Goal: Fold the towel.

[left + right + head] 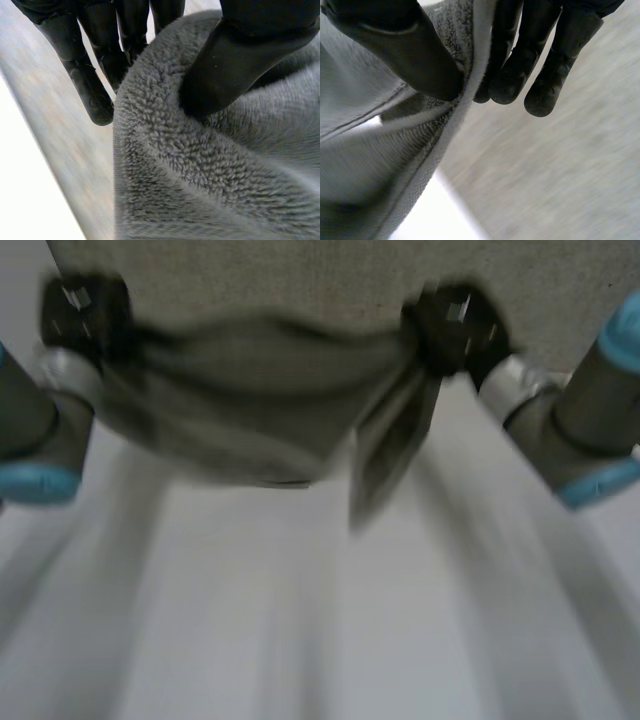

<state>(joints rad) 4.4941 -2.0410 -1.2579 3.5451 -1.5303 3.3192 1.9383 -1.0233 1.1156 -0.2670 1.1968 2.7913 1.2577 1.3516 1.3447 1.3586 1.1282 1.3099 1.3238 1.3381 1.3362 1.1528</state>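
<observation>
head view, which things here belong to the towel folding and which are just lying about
Part of the job:
towel, held up between the hands
left hand, pinching one end of its raised edge
right hand, pinching the other end

Not part of it:
white table, just the surface beneath

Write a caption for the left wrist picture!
Left hand pinching the fluffy grey towel between thumb and fingers.

White table (300, 640); grey towel (300, 285) held up between both hands, raised off surface.
</observation>
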